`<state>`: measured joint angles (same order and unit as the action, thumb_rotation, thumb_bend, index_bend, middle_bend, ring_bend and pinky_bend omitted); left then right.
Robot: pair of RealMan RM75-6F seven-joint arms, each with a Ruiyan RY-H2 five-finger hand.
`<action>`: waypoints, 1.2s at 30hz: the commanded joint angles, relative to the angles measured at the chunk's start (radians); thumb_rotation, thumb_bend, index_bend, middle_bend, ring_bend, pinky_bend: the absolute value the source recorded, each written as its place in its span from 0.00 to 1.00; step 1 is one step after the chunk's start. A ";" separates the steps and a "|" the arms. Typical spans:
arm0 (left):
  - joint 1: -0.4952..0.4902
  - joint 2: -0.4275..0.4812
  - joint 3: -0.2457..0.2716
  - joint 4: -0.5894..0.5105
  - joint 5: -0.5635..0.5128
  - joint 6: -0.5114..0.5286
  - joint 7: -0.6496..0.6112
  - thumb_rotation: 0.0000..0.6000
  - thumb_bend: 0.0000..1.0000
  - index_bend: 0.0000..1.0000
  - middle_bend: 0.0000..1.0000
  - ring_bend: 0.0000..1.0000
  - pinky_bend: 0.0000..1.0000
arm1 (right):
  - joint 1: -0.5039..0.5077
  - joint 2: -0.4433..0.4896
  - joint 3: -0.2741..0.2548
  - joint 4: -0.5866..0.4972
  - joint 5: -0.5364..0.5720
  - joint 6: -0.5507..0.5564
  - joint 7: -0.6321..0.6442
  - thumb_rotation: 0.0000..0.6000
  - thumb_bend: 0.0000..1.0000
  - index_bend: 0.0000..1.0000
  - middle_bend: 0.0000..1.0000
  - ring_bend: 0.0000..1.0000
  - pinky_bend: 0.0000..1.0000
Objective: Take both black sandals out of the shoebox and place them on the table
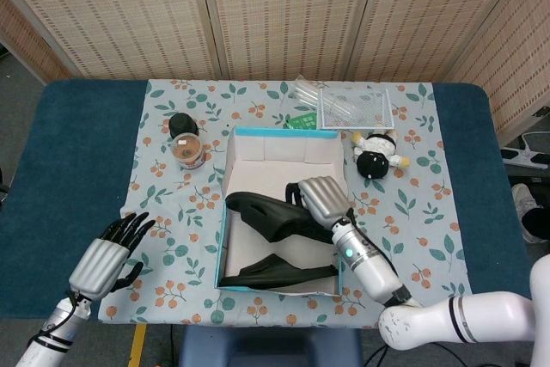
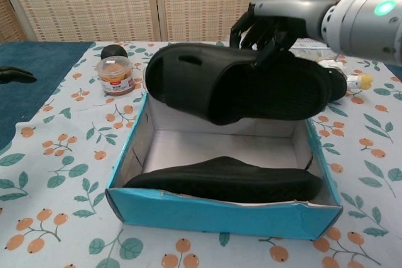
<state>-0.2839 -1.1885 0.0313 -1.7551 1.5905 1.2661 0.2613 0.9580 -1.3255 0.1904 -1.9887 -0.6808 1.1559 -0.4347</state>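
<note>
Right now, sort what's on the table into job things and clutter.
Job: lifted sandal held by right hand; second sandal in shoebox.
Clutter: jar, black lid, plush toy, wire tray, idle left hand.

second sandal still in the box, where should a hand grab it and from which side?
Likely the sandal in the box is best gripped from above, fingers around its raised upper. It lies low along the near wall of the shoebox, so the box walls block a side approach. The left hand is free and open; the right hand holds the lifted sandal over the box.
</note>
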 commanded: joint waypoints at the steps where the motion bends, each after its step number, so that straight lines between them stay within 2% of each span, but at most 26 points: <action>1: -0.003 -0.003 -0.004 0.001 -0.006 -0.004 0.004 1.00 0.46 0.00 0.00 0.00 0.14 | -0.049 0.071 0.041 -0.024 -0.057 -0.037 0.092 1.00 0.31 0.85 0.80 0.69 0.80; 6: -0.002 -0.005 -0.004 0.001 -0.013 -0.001 0.013 1.00 0.46 0.00 0.00 0.00 0.14 | -0.107 0.177 0.047 -0.054 -0.117 -0.055 0.164 1.00 0.31 0.85 0.80 0.69 0.80; 10: 0.006 -0.002 -0.007 0.006 -0.013 0.019 0.004 1.00 0.46 0.00 0.00 0.00 0.14 | -0.191 0.289 -0.008 -0.077 -0.180 -0.050 0.193 1.00 0.31 0.82 0.80 0.67 0.79; 13: 0.013 0.000 -0.014 0.017 -0.012 0.039 -0.014 1.00 0.46 0.00 0.00 0.00 0.14 | -0.266 0.386 -0.069 -0.067 -0.249 -0.102 0.271 1.00 0.31 0.81 0.80 0.66 0.77; 16: 0.025 -0.004 -0.021 0.039 -0.010 0.072 -0.038 1.00 0.46 0.00 0.00 0.00 0.14 | -0.343 0.486 -0.123 -0.024 -0.397 -0.185 0.433 1.00 0.31 0.79 0.80 0.64 0.72; 19: 0.034 -0.008 -0.032 0.059 -0.026 0.090 -0.067 1.00 0.46 0.00 0.00 0.00 0.14 | -0.423 0.555 -0.182 0.065 -0.608 -0.225 0.631 1.00 0.31 0.76 0.80 0.61 0.65; 25: 0.027 -0.027 -0.050 0.094 -0.067 0.070 -0.095 1.00 0.45 0.00 0.00 0.00 0.14 | -0.497 0.564 -0.277 0.216 -0.879 -0.199 0.820 1.00 0.31 0.73 0.80 0.58 0.63; 29: 0.023 -0.038 -0.056 0.112 -0.089 0.056 -0.093 1.00 0.46 0.00 0.00 0.00 0.14 | -0.498 0.566 -0.335 0.307 -1.001 -0.212 0.969 1.00 0.31 0.72 0.80 0.57 0.63; 36: 0.014 -0.043 -0.063 0.114 -0.104 0.042 -0.079 1.00 0.45 0.00 0.00 0.00 0.14 | -0.450 0.515 -0.349 0.439 -1.038 -0.271 1.138 1.00 0.31 0.72 0.80 0.55 0.63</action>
<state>-0.2694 -1.2308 -0.0311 -1.6407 1.4864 1.3086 0.1815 0.4909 -0.7910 -0.1463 -1.5818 -1.6990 0.9121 0.6647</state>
